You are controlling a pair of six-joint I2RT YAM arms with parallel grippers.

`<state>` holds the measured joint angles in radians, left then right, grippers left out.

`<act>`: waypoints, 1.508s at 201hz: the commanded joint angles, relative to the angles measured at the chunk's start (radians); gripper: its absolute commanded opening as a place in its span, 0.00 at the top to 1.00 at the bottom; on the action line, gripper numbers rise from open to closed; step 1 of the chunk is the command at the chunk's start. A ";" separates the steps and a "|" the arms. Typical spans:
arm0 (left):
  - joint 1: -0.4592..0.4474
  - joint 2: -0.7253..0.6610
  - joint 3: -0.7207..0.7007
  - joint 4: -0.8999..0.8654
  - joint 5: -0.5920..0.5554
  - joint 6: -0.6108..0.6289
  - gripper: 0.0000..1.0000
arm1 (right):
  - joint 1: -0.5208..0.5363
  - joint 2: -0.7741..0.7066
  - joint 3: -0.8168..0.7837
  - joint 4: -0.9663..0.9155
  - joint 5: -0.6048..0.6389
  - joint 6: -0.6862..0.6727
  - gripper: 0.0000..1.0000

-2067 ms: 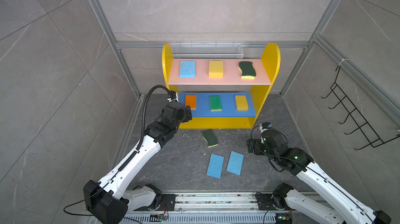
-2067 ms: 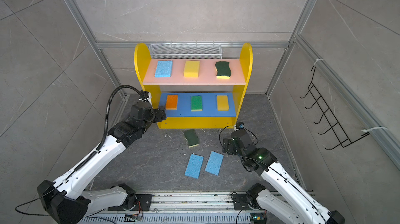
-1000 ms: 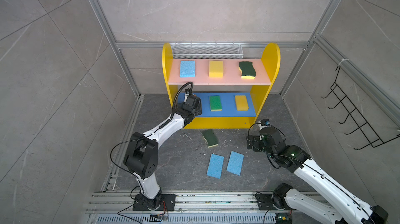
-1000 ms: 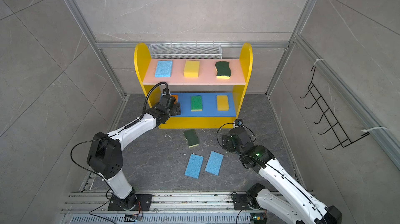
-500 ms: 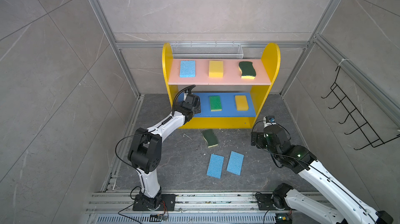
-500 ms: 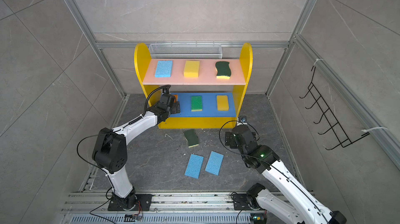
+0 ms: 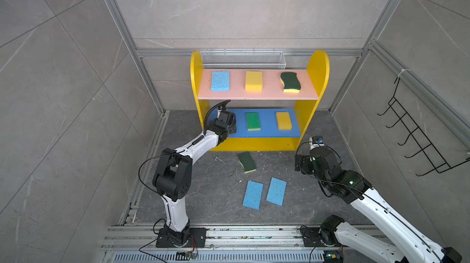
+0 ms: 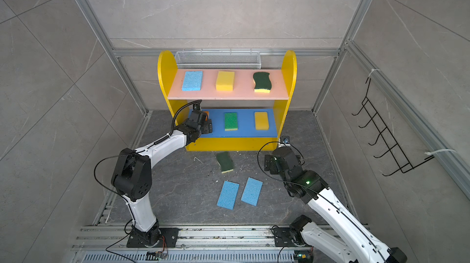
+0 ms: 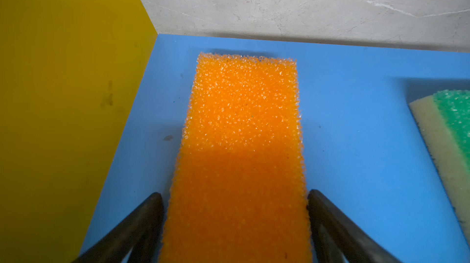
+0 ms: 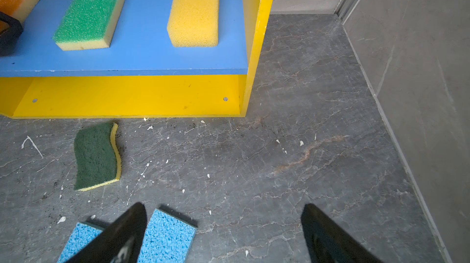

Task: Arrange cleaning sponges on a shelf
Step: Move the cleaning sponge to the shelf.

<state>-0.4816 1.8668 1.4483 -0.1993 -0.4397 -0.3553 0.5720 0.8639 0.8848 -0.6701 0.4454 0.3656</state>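
Note:
The shelf (image 7: 323, 71) holds a light blue sponge (image 7: 220, 80), a yellow sponge (image 7: 253, 81) and a wavy dark green sponge (image 7: 290, 82) on its pink board. A bright green sponge (image 7: 252, 121) and a yellow sponge (image 7: 284, 120) lie on the blue board. At that board's left end lies the orange sponge (image 9: 241, 134). My left gripper (image 9: 234, 193) straddles it, open, with a finger close along each long side. On the floor lie a wavy green sponge (image 7: 246, 161) and two light blue sponges (image 7: 253, 195) (image 7: 276, 191). My right gripper (image 10: 223, 205) hovers open over the floor right of them.
A white mesh basket (image 7: 243, 59) hangs behind the shelf top. A black hook rack (image 7: 417, 142) is on the right wall. Metal frame posts (image 7: 150, 81) and tiled walls close in the dark stone floor (image 7: 292, 172), which is flecked with white crumbs.
My left gripper has pushed further onto the blue board around the orange sponge, and its jaws have stayed open. The right arm has shifted slightly to the right.

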 commanded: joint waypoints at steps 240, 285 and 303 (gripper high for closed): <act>0.005 -0.062 -0.059 -0.013 0.045 -0.018 0.15 | 0.003 -0.080 -0.004 -0.069 -0.012 0.037 0.03; 0.001 -0.093 -0.058 -0.029 0.038 -0.011 0.07 | 0.003 -0.081 -0.003 -0.065 -0.014 0.035 0.03; -0.012 -0.112 -0.066 -0.037 0.028 -0.006 0.07 | 0.002 -0.083 -0.005 -0.066 -0.018 0.038 0.03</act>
<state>-0.4828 1.7973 1.3647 -0.1879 -0.4171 -0.3611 0.5720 0.7898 0.8845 -0.7273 0.4305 0.3920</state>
